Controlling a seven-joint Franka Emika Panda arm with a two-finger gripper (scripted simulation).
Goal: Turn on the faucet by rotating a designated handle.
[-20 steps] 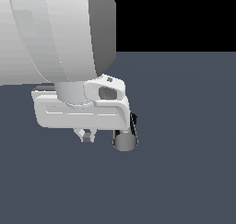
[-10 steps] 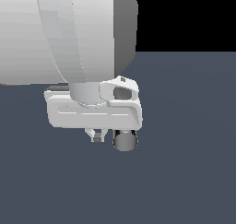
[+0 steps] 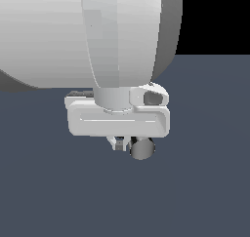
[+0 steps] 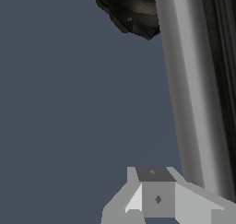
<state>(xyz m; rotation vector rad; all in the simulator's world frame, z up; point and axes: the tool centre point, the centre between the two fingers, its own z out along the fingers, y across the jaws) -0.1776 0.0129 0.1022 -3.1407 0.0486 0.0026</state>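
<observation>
The gripper (image 3: pixel 118 144) sits just beside the handle (image 4: pixel 189 98), its opening impossible to tell; a glancing push could slip off the smooth bar without turning it.

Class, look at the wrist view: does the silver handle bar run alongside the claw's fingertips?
Yes, the silver handle bar runs right beside the claw, with the scalloped black base beyond.

The arm (image 3: pixel 97 36) is white with grey shading. The handle (image 4: pixel 189 89) is shiny silver-grey. The base (image 4: pixel 131 8) beside the handle is black with scalloped edge. The floor (image 3: pixel 205 182) is dark blue-grey.
</observation>
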